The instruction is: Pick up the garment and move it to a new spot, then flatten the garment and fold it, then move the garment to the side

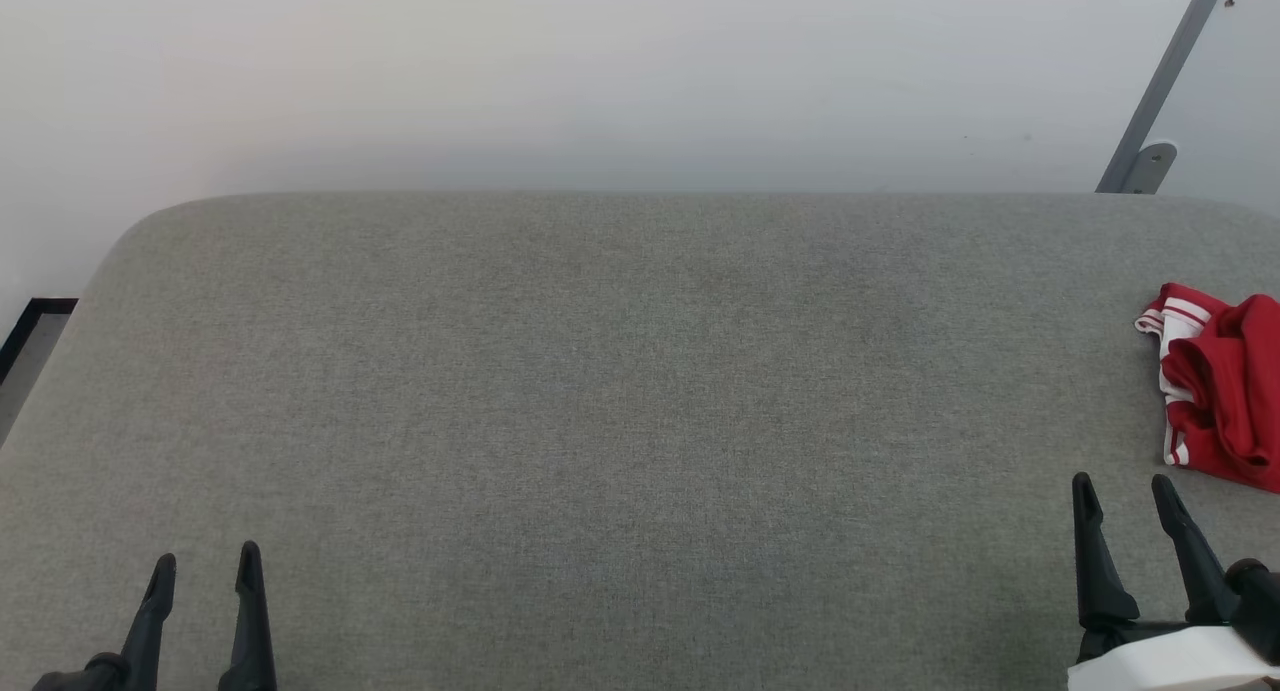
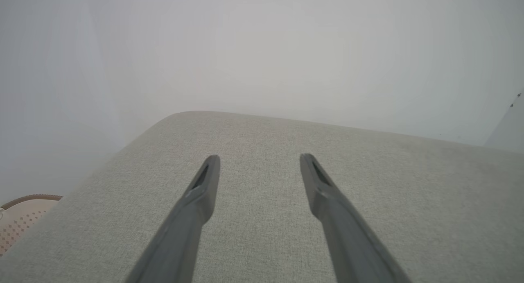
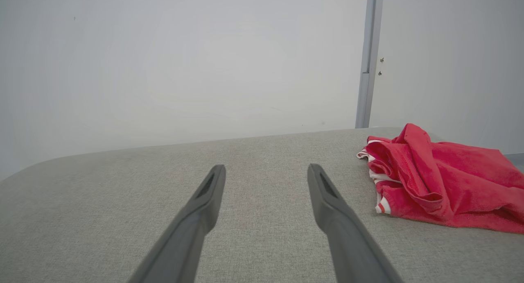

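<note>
The garment [image 1: 1225, 391] lies crumpled in a heap on the grey cushion [image 1: 600, 371], at the far right of the head view, where the picture's edge cuts it off. It is red, with white cloth and red-and-white stripes along its left side. The right gripper [image 1: 1122, 483] sits at the lower right of that view, its two dark fingers spread apart and pointing up the picture, the tips near the garment's near edge but not touching it. In the right wrist view this gripper [image 3: 266, 168] hovers over bare cushion with its fingers wide apart. There the garment [image 3: 434, 180] rests to the right of the right-hand finger, close but apart from it, bunched into folds with a striped hem at its near left corner. The left gripper [image 1: 206, 556] is at the lower left of the head view, well apart from the garment, its fingers likewise spread. In the left wrist view it [image 2: 258, 157] hangs parted above the cushion near a rounded corner. A pale wall [image 1: 600, 71] rises behind the cushion, with a grey post [image 1: 1160, 81] at the upper right. A beige perforated object [image 2: 20, 221] shows past the cushion's edge.
</note>
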You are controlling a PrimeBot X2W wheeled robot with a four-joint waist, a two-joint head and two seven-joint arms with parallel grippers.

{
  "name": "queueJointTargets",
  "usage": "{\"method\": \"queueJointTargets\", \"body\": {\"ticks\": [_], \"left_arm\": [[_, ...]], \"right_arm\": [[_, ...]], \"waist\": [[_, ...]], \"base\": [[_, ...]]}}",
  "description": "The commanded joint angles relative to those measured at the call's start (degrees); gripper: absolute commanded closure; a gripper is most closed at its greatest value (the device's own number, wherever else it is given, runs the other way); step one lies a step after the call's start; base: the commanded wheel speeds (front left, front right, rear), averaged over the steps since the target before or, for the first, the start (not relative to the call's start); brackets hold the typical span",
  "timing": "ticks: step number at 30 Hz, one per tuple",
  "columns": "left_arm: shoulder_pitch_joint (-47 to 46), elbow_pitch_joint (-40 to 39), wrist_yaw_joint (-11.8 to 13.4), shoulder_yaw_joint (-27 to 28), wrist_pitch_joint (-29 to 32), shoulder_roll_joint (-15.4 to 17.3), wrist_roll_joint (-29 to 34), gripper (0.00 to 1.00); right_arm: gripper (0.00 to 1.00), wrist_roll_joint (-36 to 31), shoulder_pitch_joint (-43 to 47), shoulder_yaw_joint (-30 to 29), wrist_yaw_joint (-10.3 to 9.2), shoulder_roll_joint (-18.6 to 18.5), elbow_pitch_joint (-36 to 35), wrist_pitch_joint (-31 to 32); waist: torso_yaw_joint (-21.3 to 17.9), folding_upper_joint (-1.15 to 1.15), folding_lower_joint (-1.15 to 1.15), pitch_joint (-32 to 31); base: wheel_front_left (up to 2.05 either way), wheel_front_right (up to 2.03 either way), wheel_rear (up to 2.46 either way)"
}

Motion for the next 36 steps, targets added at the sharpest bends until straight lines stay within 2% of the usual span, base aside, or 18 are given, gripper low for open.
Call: {"method": "queueJointTargets", "body": {"ticks": [1, 5, 8, 9, 13, 36], "left_arm": [[0.5, -0.2, -0.2, 0.0, -0.3, 0.2, 0.1, 0.0], [0.6, -0.6, -0.2, -0.3, -0.3, 0.3, 0.8, 0.0], [0.4, -2.0, -0.2, 1.0, -0.3, -1.0, 0.8, 0.0], [0.1, -2.1, 0.0, 1.1, 0.0, -1.1, 0.5, 1.0], [0.0, 0.0, 0.0, 0.6, 0.3, -2.2, -0.2, 1.0], [-4.9, 2.7, 0.0, 0.1, 6.3, -3.4, -21.4, 1.0]], "right_arm": [[0.0, 0.0, 0.5, 0.0, -0.02, 0.2, -0.4, -0.2], [0.0, 0.0, 0.5, 0.1, -0.02, 0.1, -0.2, -0.2], [0.0, 0.0, 0.2, 0.3, -0.02, 0.1, -0.2, -0.2], [1.0, 0.0, 0.0, 0.3, 0.0, 0.0, 0.0, 0.0], [1.0, 0.5, 0.4, 0.3, 0.0, 0.8, 1.9, 0.3], [1.0, 21.6, -2.8, 0.0, 0.0, 2.1, 2.5, 6.2]], "waist": [[0.0, 0.0, 0.0, 0.0], [0.1, 0.0, 0.0, 0.0], [0.2, 0.0, 0.0, 0.1], [0.2, 0.0, 0.0, 0.1], [0.1, 0.0, 0.0, 0.1], [-0.4, 0.0, 0.0, 0.2]], "base": [[0.0, 0.0, 0.0], [0.0, 0.0, 0.0], [0.0, 0.0, 0.0], [0.0, 0.0, 0.0], [0.0, 0.0, 0.0], [0.0, 0.0, 0.0]]}}
